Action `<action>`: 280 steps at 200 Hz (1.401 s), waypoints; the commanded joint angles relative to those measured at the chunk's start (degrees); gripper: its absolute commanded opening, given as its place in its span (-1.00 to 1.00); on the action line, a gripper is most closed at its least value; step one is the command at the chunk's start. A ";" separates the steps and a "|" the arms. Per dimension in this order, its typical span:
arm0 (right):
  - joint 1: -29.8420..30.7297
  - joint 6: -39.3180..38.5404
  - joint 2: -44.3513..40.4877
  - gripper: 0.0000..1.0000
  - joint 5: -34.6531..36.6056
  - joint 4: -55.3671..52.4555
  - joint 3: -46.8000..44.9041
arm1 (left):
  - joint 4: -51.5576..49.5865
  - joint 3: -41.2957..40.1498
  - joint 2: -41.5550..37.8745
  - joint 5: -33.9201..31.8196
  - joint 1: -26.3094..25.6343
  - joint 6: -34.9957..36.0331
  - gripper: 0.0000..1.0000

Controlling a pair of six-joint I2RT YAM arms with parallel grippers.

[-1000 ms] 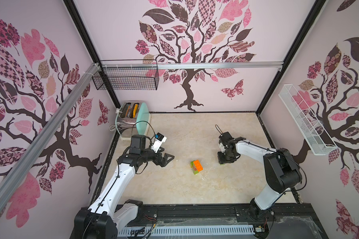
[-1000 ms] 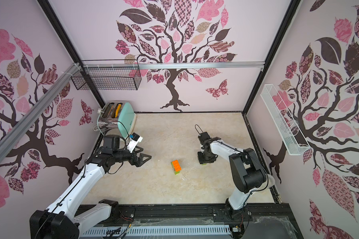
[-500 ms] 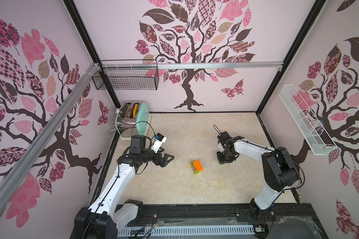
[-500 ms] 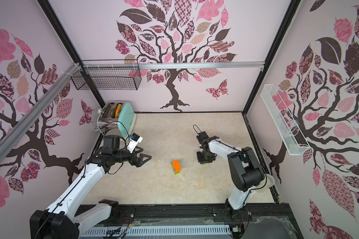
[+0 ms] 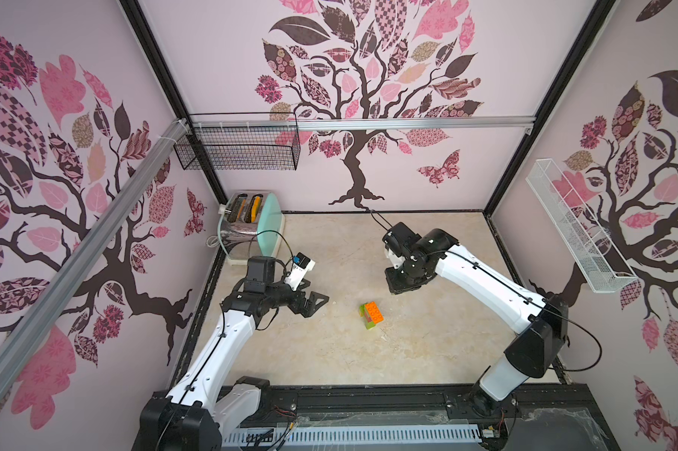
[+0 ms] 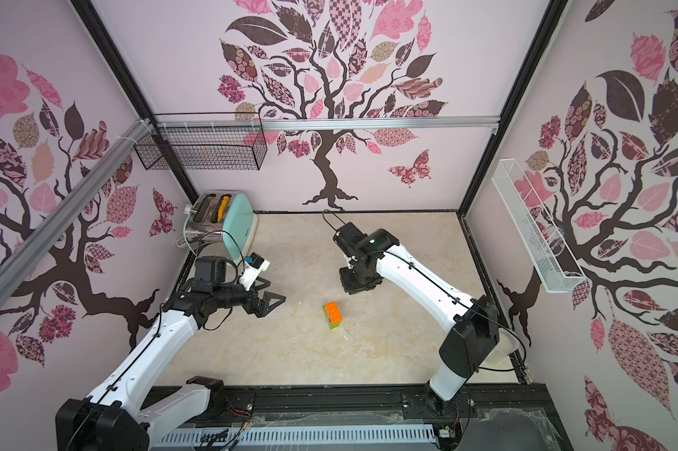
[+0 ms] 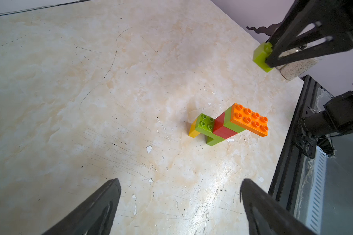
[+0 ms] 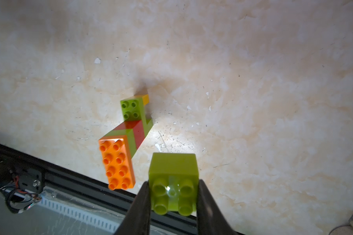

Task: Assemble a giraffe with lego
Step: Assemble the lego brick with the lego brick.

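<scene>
Giraffe (image 5: 371, 315) stands upright on the table (image 5: 427, 363), btwn the two sets of jaws and touching neither. It's out ahead of the left jaws and a bit off their centre line. It's also near the right jaws, on the side twd the table's front edge.

Build, top down, per left wrist view:
- orange head brick (image 7: 249, 120), studs up
- red-and-green neck (image 7: 225, 127)
- lime body brick (image 7: 205, 123), studs bare
- yellow piece (image 7: 193, 131) under the body's tail end
- one lime leg under the neck end

Right jaws are clamped on a loose lime four-stud brick (image 8: 173, 179), one finger on each of two opposite sides, studs facing back twd the wrist. The brick sits right at the jaw tips, seen w/ its lower part sticking out past them (image 7: 262, 57). Its underside is well clear of the table. Brick and giraffe are apart.

Left jaws are spread wide w/ nothing btwn them, over bare table.

Toaster (image 5: 251, 222) sits behind the left jaws in the table's back corner, well apart from giraffe and right jaws.
</scene>
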 commanded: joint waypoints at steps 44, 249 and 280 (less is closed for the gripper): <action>7.66 7.99 7.33 -0.73 -0.66 -6.83 7.64 | 0.07 -0.18 -0.92 0.88 0.32 1.32 0.96; 9.73 2.43 16.82 -0.79 -0.99 -6.53 10.72 | -0.18 -0.10 -0.70 0.68 0.38 1.58 0.96; 9.74 2.16 17.89 -0.79 -1.30 -6.48 11.33 | -0.17 -0.18 -0.83 0.59 0.34 1.76 0.96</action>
